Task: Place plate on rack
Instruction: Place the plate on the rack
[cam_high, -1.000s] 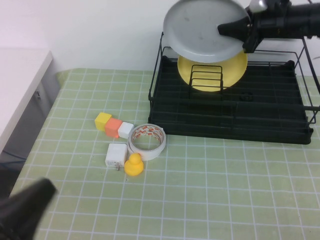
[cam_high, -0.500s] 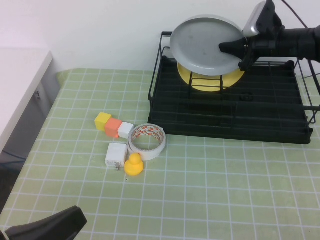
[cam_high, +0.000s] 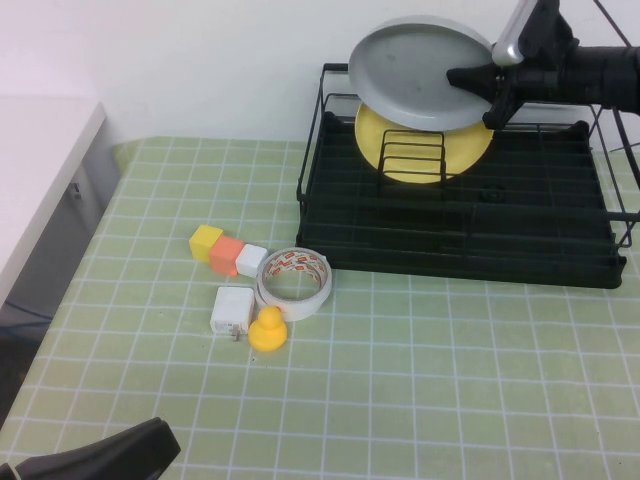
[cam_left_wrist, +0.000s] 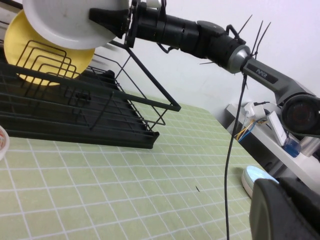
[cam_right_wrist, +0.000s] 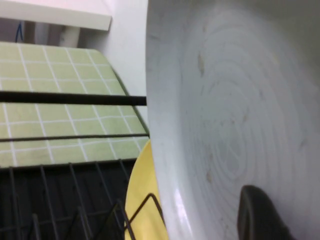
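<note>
Tilted flatter since a moment ago, the round grey-blue plate (cam_high: 422, 72) hovers above the black wire rack (cam_high: 460, 200).
Right gripper (cam_high: 478, 82) jaws clench its rim; left gripper (cam_high: 95, 462) waits high, jaws unclear.

Rack (cam_high: 470, 200) front and right slots open. Yellow plate (cam_high: 425, 155) blocks upper-centre slot, under the plate (cam_high: 420, 75) clamped by right gripper (cam_high: 480, 85). Left gripper (cam_high: 100, 462) at lower left.

The one legible word is "PiPER", printed in white on the grey link of the right arm (cam_left_wrist: 272, 80), seen in the left wrist view. The tape roll (cam_high: 293, 283) near the worktop's left half carries red print around its inner ring, too small to read. No other lettering is readable.
</note>
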